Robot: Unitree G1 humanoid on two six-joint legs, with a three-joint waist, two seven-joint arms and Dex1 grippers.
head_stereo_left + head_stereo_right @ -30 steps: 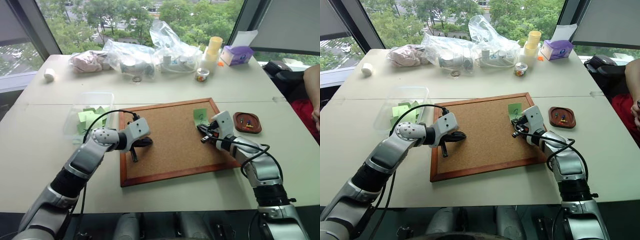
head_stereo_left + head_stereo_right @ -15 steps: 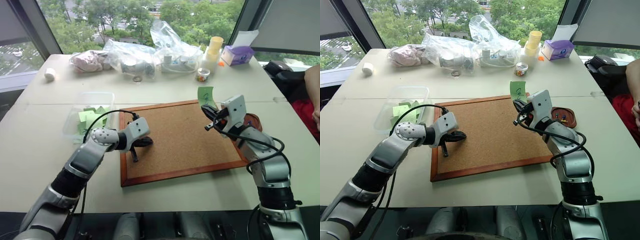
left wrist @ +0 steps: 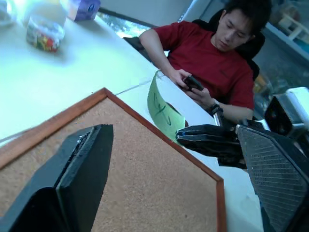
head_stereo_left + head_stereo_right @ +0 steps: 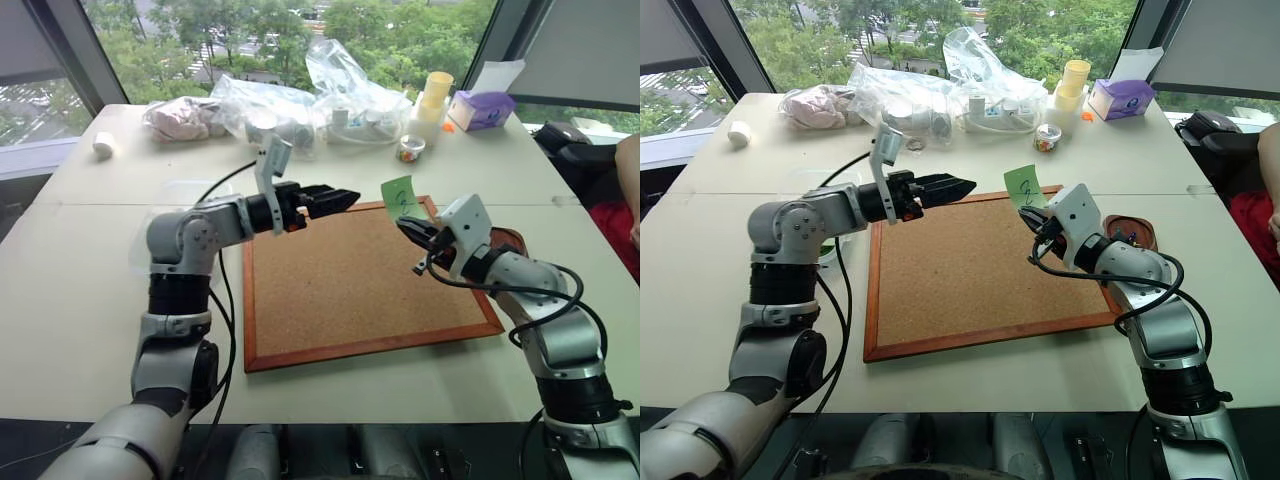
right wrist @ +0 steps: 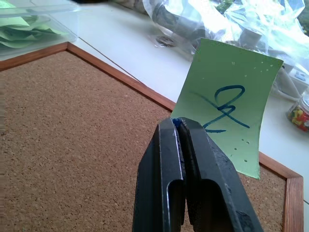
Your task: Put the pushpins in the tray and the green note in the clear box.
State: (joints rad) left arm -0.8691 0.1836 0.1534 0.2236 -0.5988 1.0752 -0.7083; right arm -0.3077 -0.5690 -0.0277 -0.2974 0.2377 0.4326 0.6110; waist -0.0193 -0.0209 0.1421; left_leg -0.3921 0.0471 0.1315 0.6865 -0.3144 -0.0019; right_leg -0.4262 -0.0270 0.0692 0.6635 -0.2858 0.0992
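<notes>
Squiggle like a "2" marks the green note [image 5: 227, 104].

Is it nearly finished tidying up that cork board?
Partly. Some pushpins already lie in the tray. The right hand pinches the green note and what looks like a blue pin above the board; the left hand is open nearby. The note must still reach the clear box.

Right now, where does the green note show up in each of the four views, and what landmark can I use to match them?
Left eye view: green note, upper centre, pinched by the right hand above the cork board.
Right eye view: upper centre, same grip, over the board's far edge.
Left wrist view: centre, at a slant past the board's corner.
Right wrist view: upper right, its squiggle facing the camera.
Shared landmark: the cork board's wooden frame.
</notes>
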